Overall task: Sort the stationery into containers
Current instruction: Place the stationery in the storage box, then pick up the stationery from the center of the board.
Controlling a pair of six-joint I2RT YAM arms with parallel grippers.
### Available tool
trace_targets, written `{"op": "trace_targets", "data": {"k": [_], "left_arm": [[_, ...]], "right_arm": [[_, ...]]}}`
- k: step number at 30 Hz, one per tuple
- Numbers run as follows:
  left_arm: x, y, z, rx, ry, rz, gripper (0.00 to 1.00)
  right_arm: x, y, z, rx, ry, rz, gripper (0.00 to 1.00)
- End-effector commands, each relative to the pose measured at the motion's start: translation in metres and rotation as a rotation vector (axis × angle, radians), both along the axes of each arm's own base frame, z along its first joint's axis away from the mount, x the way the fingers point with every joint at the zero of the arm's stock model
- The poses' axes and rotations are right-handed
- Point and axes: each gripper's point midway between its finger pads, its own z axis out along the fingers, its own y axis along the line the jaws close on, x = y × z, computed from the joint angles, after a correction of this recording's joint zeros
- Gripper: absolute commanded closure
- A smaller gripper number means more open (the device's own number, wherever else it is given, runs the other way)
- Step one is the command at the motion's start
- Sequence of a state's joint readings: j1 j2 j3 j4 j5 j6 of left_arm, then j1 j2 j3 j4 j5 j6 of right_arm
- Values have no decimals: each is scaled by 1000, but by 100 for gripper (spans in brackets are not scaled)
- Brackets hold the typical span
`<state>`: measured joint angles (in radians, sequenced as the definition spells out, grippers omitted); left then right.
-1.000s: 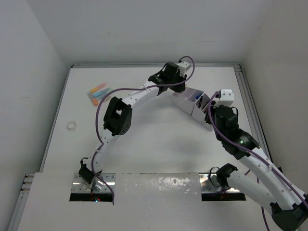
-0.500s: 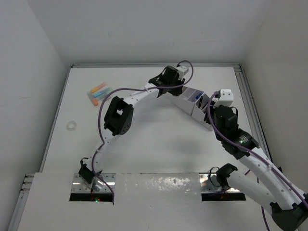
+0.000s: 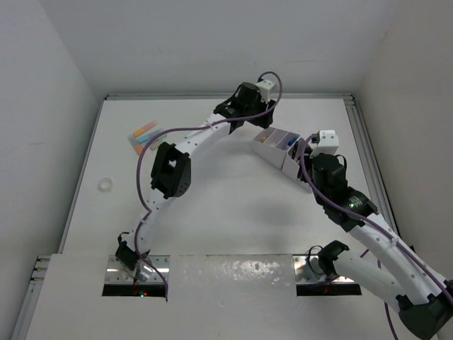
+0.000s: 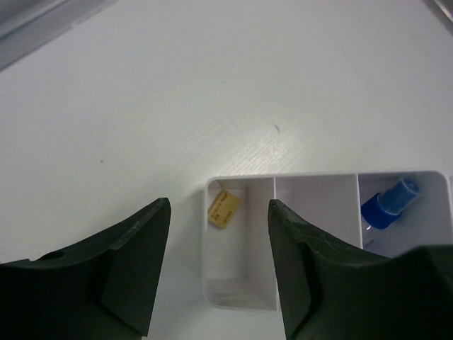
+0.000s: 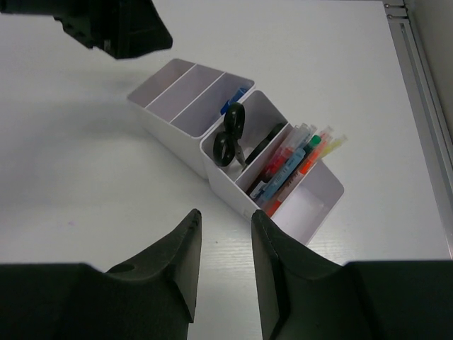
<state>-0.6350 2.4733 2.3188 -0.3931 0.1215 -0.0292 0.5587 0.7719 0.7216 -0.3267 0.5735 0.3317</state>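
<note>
The white and pale-lilac organiser stands at the far right of the table. In the right wrist view its compartments hold black-handled scissors and several coloured markers and pens. In the left wrist view one end compartment holds a small tan piece, and another holds a blue-capped piece. My left gripper is open and empty above that end; it also shows in the top view. My right gripper is open and empty, just short of the organiser's near side. Pastel highlighters lie at the far left.
A small clear ring lies near the table's left edge. The left arm's elbow hangs over the table's middle left. A metal rail runs along the right edge. White walls close in the table.
My left gripper has risen and drawn back from the organiser toward the far wall. My right arm has barely moved. The organiser stays put.
</note>
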Motion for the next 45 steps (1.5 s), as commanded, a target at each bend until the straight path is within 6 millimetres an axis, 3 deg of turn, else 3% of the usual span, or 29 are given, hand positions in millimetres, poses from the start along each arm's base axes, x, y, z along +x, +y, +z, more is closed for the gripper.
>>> {"op": "trace_targets", "data": {"k": [1, 2, 3, 4, 6, 7, 9, 10, 14, 18, 22, 25, 37, 45], "left_arm": [[33, 42, 96, -106, -130, 125, 44], [34, 59, 111, -114, -126, 166, 44], [38, 79, 110, -95, -112, 219, 44], [49, 111, 111, -84, -101, 284, 44], [49, 179, 93, -20, -32, 438, 44], [47, 201, 86, -9, -6, 491, 44], [30, 247, 55, 69, 66, 596, 44], [21, 281, 37, 113, 109, 669, 44], [3, 336, -13, 254, 181, 723, 41], [0, 364, -48, 423, 201, 649, 47], [-1, 375, -79, 537, 266, 517, 53], [-2, 389, -91, 553, 304, 527, 55], [-14, 409, -93, 540, 324, 542, 56], [-25, 436, -103, 516, 383, 578, 57]], "right_arm": [[5, 7, 21, 21, -45, 26, 66], [6, 8, 20, 21, -42, 29, 66], [7, 10, 19, 25, -43, 33, 66], [7, 11, 18, 30, -39, 35, 66], [8, 15, 13, 43, -29, 40, 65], [9, 15, 11, 46, -28, 39, 65], [10, 19, 7, 56, -27, 50, 64], [11, 21, 5, 61, -24, 55, 64], [12, 24, 2, 59, -19, 62, 63], [14, 26, 0, 39, -3, 77, 63], [14, 25, -1, 28, 3, 75, 61], [14, 25, 0, 31, -4, 75, 60], [16, 26, 6, 25, -14, 76, 60], [14, 24, 6, 25, -18, 72, 60]]}}
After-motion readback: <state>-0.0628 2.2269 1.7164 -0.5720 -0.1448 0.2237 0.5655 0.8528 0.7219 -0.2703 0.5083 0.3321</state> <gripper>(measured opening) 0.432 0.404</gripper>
